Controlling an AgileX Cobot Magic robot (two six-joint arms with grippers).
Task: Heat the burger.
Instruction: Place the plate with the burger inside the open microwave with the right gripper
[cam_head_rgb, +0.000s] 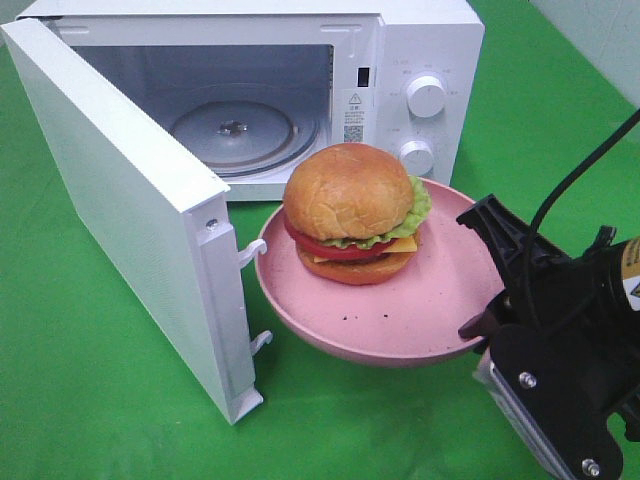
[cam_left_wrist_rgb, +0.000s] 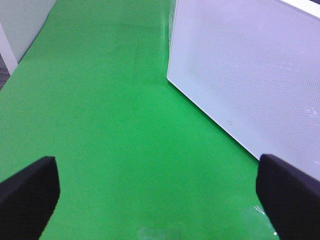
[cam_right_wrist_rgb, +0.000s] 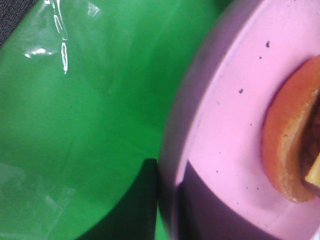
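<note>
The burger, with a golden bun, tomato, lettuce and cheese, sits on a round pink plate just in front of the open microwave. My right gripper is shut on the plate's near right rim and holds it off the cloth. In the right wrist view the plate rim lies between the jaws of the right gripper, with the burger's bottom bun at the edge. My left gripper stands wide open over bare green cloth, nothing between its fingers.
The microwave door swings out to the left, its edge close to the plate's left rim. Its outer face shows in the left wrist view. Inside is a glass turntable. Green cloth covers the table.
</note>
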